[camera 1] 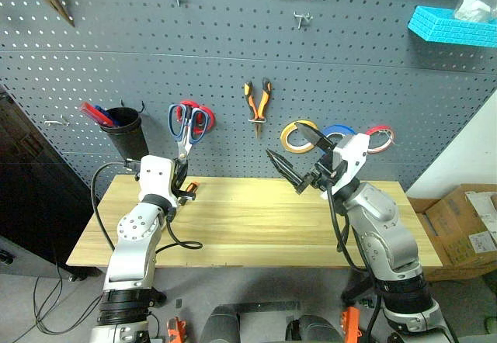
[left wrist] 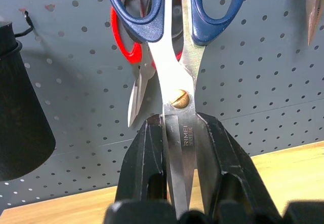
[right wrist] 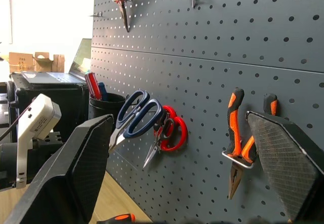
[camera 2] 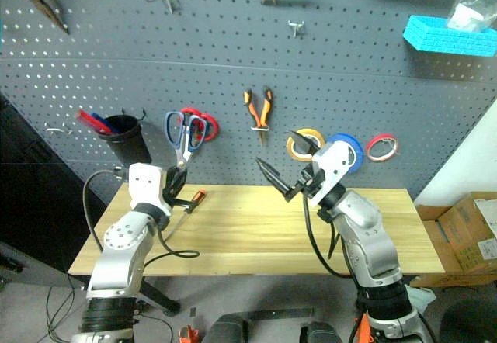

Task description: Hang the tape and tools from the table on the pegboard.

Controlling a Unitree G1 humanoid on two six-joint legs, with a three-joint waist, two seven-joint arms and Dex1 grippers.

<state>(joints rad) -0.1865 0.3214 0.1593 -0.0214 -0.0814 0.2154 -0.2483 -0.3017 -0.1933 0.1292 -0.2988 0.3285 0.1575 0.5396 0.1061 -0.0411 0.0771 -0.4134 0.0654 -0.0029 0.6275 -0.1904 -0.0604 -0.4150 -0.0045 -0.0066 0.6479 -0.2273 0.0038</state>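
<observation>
Two fingers of the left gripper [left wrist: 179,183] are clamped on the blue-handled scissors' [camera 1: 185,129] blades at the pegboard [camera 1: 349,79]; released off-hook, they could drop. The right gripper's [camera 1: 299,161] fingers are held apart. A screwdriver [camera 2: 189,201] is left on the worktop [camera 1: 256,226].

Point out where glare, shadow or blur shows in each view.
Left wrist view: glare on the blue-handled scissors blades; black finger soft up close. Right wrist view: window area washed out, finger blurred. Head views: hooks cast short shadows on the pegboard.
</observation>
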